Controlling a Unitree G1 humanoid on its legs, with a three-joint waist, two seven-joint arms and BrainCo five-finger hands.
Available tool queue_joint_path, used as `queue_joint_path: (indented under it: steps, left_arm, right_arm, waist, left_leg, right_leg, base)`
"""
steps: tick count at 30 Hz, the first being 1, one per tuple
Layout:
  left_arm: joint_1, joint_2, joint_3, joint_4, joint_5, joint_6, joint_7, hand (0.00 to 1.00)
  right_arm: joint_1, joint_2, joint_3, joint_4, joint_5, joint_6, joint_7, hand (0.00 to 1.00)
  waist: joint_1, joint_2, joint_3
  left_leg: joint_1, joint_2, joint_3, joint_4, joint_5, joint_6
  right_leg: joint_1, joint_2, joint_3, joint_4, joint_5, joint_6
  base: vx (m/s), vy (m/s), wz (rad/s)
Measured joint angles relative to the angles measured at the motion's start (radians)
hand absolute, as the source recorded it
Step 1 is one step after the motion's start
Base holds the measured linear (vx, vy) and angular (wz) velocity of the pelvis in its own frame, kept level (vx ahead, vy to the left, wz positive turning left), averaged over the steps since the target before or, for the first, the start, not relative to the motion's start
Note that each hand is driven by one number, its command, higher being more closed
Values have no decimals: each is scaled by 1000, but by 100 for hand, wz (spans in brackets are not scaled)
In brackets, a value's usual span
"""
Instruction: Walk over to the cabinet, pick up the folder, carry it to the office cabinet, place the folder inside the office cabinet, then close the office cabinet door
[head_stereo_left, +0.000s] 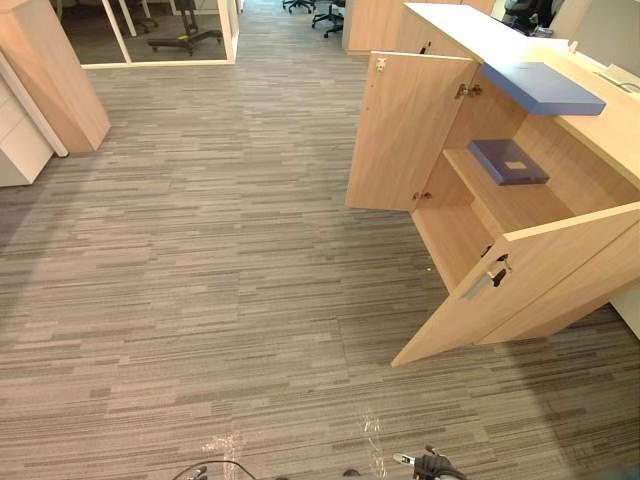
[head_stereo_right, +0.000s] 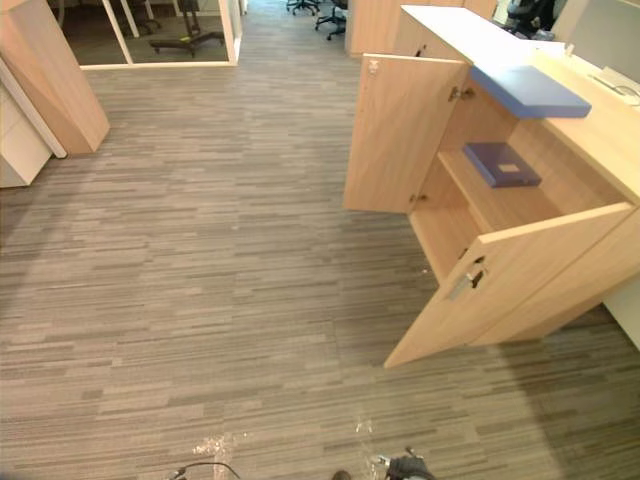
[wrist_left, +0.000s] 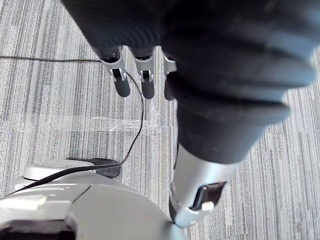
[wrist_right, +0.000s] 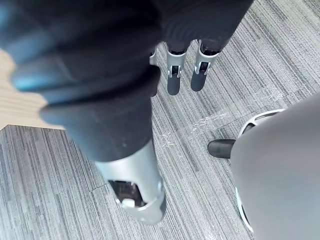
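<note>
A light blue folder (head_stereo_left: 542, 87) lies flat on top of the low wooden office cabinet (head_stereo_left: 610, 135) at the right, jutting over its front edge. Both cabinet doors stand open: the far door (head_stereo_left: 405, 130) and the near door (head_stereo_left: 520, 285) with its metal handle. Inside, a dark blue folder (head_stereo_left: 508, 160) rests on the shelf. My left hand (wrist_left: 145, 82) hangs over the carpet with straight fingers and holds nothing. My right hand (wrist_right: 172, 75) hangs the same way, open, with nothing in it. Both hands are well short of the cabinet.
Grey striped carpet stretches between me and the cabinet. A tall wooden unit (head_stereo_left: 55, 75) and white drawers (head_stereo_left: 18, 140) stand at the far left. A glass partition (head_stereo_left: 165, 35) and office chairs (head_stereo_left: 325, 12) are at the back. Tape marks (head_stereo_left: 225, 445) show on the floor near me.
</note>
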Motion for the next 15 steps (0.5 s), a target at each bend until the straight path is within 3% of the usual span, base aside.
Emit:
queue_joint_path:
  steps: [15]
  left_arm:
    - [-1,0,0,0,-5,0,-3,0]
  right_arm:
    - [0,0,-2,-1,1,0,8,0]
  waist:
    - [0,2,6]
  left_leg:
    - [0,0,1,0,0,0]
  right_leg:
    - [0,0,0,0,0,0]
  base:
    - [0,0,0]
